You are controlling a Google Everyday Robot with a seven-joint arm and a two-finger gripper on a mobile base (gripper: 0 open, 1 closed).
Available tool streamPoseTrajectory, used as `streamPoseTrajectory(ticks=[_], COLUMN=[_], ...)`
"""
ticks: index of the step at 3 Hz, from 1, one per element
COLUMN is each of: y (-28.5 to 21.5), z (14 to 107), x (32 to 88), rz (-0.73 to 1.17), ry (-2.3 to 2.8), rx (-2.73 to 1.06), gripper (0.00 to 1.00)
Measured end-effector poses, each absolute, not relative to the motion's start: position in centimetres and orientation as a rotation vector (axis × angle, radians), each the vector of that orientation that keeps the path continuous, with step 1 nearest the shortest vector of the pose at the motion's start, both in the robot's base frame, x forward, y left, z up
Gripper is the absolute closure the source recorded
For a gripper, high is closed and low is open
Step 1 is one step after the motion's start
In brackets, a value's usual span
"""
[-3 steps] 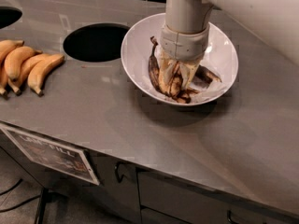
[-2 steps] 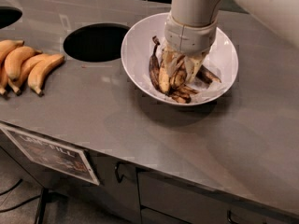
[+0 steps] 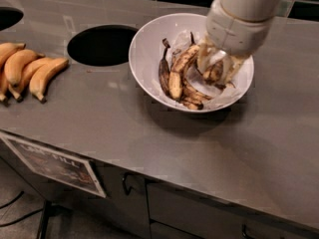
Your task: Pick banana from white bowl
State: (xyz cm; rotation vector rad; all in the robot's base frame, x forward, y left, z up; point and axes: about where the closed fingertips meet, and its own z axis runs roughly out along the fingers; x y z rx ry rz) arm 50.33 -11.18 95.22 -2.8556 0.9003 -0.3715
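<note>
The white bowl point(image 3: 149, 54) stands on the grey counter and holds several overripe, brown-spotted bananas point(image 3: 177, 78). My gripper point(image 3: 217, 69) hangs over the right side of the bowl, just above its inside. Its pale fingers point(image 3: 203, 59) are closed around a brown-spotted banana point(image 3: 214, 72), held slightly above the others. The arm's white wrist hides the bowl's far right rim.
Several ripe yellow bananas point(image 3: 30, 71) lie on the counter at the left. A round dark hole point(image 3: 102, 45) is cut in the counter beside the bowl, and another point(image 3: 9, 18) at the far left. The counter's front edge point(image 3: 149, 176) runs above cabinet doors.
My gripper has moved right and slightly up inside the bowl with a banana between its fingers, uncovering the other bananas at the bowl's middle.
</note>
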Motion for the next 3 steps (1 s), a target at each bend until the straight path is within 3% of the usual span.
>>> streamPoseTrajectory(ticks=[1,3], y=[-12.6,-11.0], z=[96.4,97.2], x=[49.4,50.4], rz=[-0.458,-0.466], ry=[0.896,0.831], rx=[-2.738,-2.756], gripper=[1.0,1.0])
